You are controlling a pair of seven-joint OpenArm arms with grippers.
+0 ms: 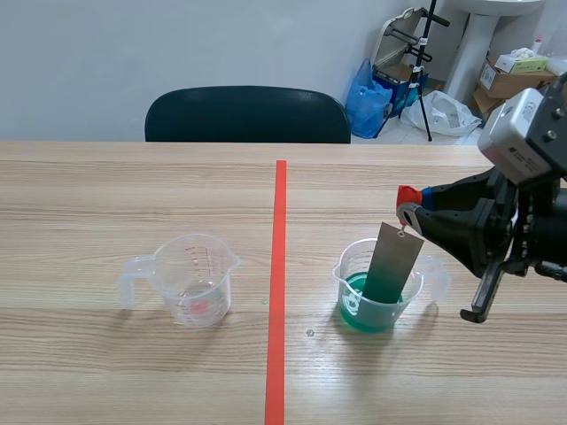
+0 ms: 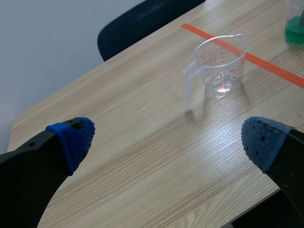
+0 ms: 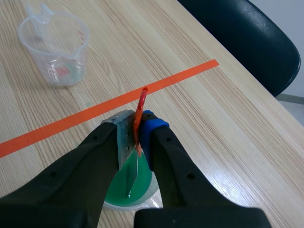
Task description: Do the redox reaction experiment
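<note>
In the cup [image 1: 353, 267], green liquid [image 1: 368, 313] veils the metal strip [image 1: 395, 259]'s lower end.

We can't really read anything here. The empty measuring cup [image 1: 193, 282] has red scale marks and tiny figures printed on its wall, but they're too small for us to make out. Same story with the cardboard boxes [image 1: 507, 78] at the back.

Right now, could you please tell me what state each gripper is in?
Left gripper: open, holding nothing.
Right gripper: shut on the red clip, from which a metal plate hangs into the cup of green liquid.
</note>
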